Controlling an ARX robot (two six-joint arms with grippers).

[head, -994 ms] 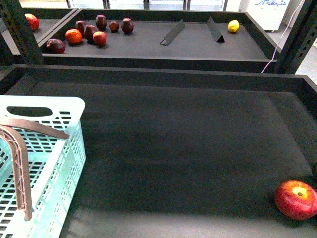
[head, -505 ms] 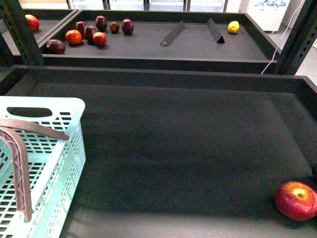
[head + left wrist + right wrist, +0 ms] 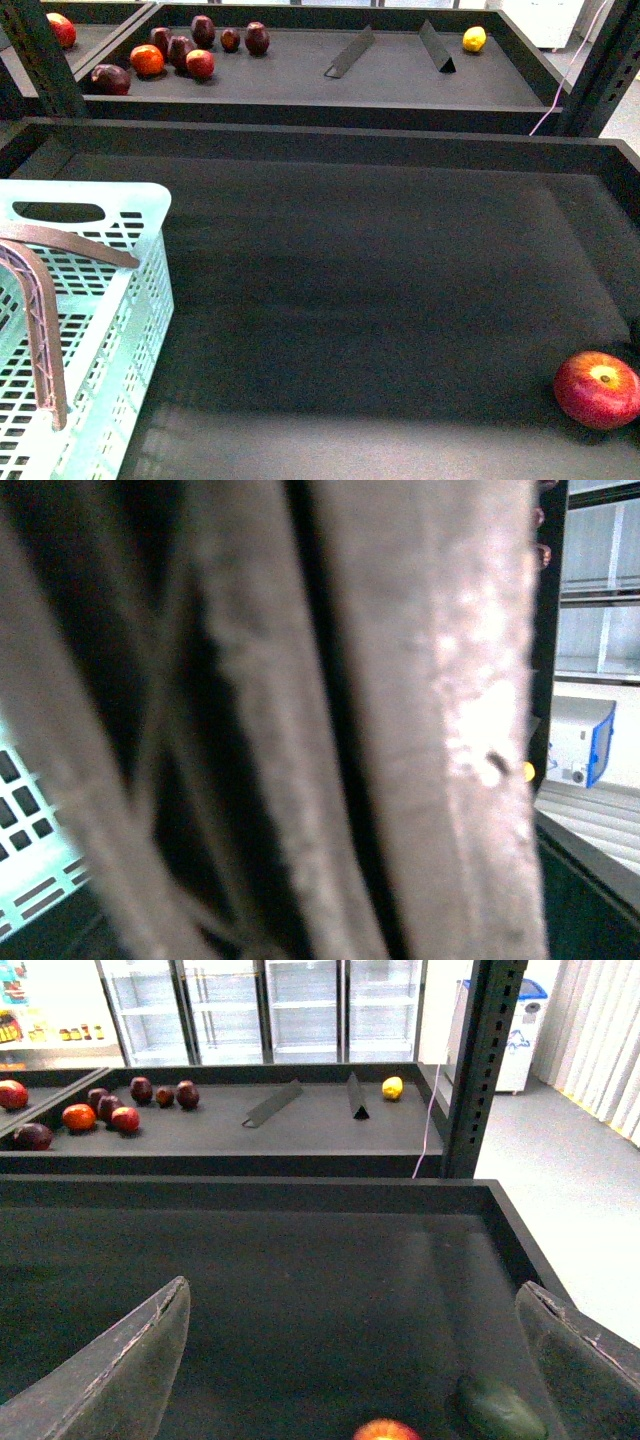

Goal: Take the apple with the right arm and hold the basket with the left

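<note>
While the right tool (image 3: 352, 1286) hangs above the near counter (image 3: 350, 300), its two fingers (image 3: 120, 1370) stand wide apart with nothing between them.

Left tool: I cannot pick it out. The left wrist view is filled by blurred brown-grey ribbed handles (image 3: 420, 730) pressed up against the lens, so I cannot tell whether it grips.

Task items:
- One apple (image 3: 598, 390), large, red, yellowish at the stem. It sits by the counter's front right corner, near the right rim. In the right wrist view it lies between and below the fingers, cut off by the frame edge.
- One basket (image 3: 120, 200), pale teal, at the near left corner, with its handles up.

Room: bare dark mat runs from the basket wall across to the apple. Raised rims close the back and both sides. One dark green rounded object (image 3: 500, 1410) lies just beside the apple.

Far counter (image 3: 300, 85), by my count:
- eight small red and dark red apples (image 3: 180, 48), clustered at the left
- one yellow fruit (image 3: 474, 39), far right
- two dark wedge dividers (image 3: 348, 52)
- one more red apple (image 3: 60, 30) in the adjoining bay at the left
</note>
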